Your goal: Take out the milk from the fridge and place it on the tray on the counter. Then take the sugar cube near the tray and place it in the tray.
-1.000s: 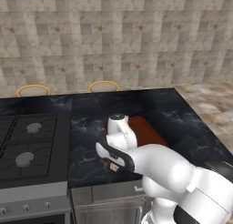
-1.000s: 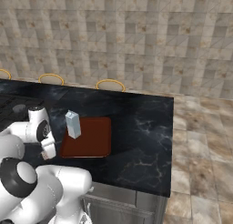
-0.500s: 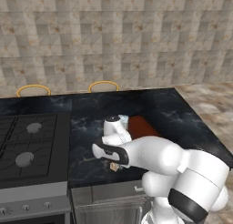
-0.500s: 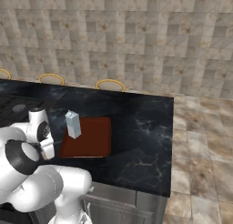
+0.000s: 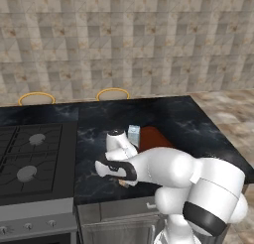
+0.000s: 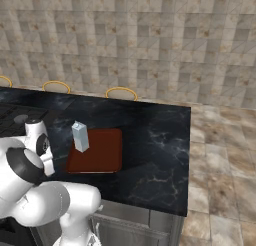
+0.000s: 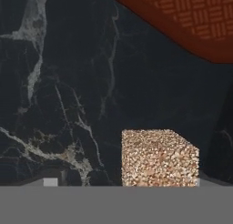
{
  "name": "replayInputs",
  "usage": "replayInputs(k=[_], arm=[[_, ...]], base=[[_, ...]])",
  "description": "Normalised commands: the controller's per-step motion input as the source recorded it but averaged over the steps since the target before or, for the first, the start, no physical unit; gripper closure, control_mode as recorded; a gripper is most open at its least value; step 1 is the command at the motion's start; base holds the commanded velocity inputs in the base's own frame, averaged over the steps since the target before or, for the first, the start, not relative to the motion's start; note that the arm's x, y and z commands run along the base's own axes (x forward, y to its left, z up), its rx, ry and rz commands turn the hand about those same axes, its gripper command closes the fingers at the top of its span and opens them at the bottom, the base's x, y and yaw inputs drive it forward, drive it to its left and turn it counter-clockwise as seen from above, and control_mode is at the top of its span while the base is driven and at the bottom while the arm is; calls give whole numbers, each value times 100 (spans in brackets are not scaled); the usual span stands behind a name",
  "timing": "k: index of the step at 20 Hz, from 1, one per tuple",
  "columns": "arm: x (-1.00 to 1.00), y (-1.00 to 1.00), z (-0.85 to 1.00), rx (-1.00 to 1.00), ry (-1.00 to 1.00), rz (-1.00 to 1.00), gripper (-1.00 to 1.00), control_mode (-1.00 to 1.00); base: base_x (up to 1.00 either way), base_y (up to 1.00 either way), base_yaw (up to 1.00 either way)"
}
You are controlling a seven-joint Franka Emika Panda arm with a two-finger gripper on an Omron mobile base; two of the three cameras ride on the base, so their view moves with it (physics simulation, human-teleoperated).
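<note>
While milk carton (image 6: 80, 136) is standing on tray (image 6: 102, 155), sugar cube (image 7: 159, 158) is sitting on counter (image 6: 150, 140) nr tray; gripper state: can't tell.

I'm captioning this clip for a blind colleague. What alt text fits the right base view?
A milk carton stands upright on the left part of a dark reddish-brown tray on a black marble-look counter. The white robot arm bends low over the counter's near left edge, beside the tray. A tiled stone wall rises behind.
</note>
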Motion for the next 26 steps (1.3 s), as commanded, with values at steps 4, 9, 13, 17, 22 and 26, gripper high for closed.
replayInputs(k=[4,9,13,17,22,26], arm=[[0,0,-12,-2,0,0,-100,-100],[-15,-2,-12,-1,-1,0,-100,-100],[-38,-7,-8,0,0,-2,-100,-100],[-11,-18,0,0,0,-2,-100,-100],[6,-19,0,0,0,0,-100,-100],[9,-5,0,0,0,0,-100,-100]], base=[[0,0,0],[0,0,0],[0,0,0],[0,0,0],[0,0,0],[0,0,0]])
